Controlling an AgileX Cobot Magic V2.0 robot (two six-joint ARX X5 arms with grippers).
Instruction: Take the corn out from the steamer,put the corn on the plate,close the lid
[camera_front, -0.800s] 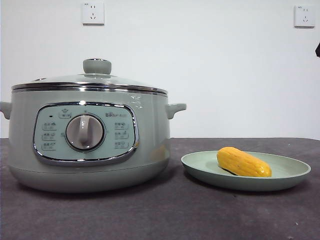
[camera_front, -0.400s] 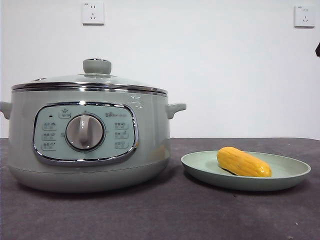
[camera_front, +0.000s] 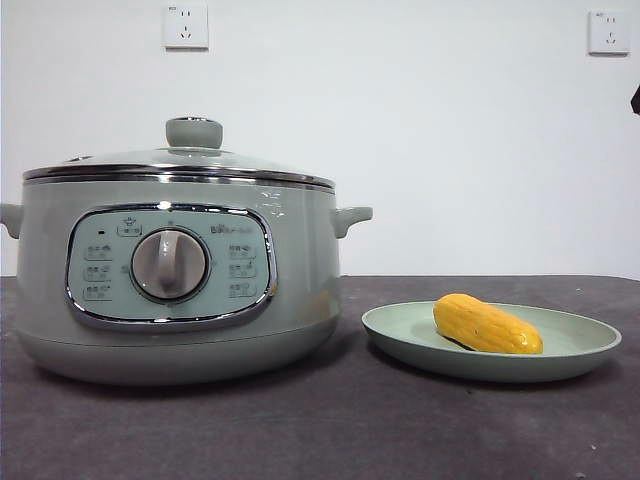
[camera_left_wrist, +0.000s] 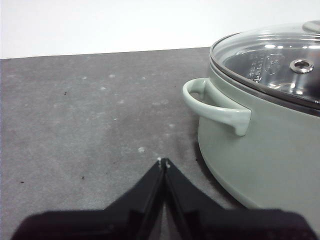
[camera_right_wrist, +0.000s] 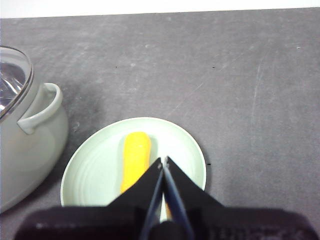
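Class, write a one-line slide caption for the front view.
Corn rests on the plate beside the steamer, its lid closed.

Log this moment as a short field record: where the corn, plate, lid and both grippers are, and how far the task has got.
corn: lying on the plate, held by nothing
plate: on the table beside the steamer, apart from it
lid: seated on the steamer's rim
steamer: closed, on the dark table
left gripper: shut, empty, above the table by the steamer's side handle
right gripper: shut, empty, in front of the plate
task: all three steps look done
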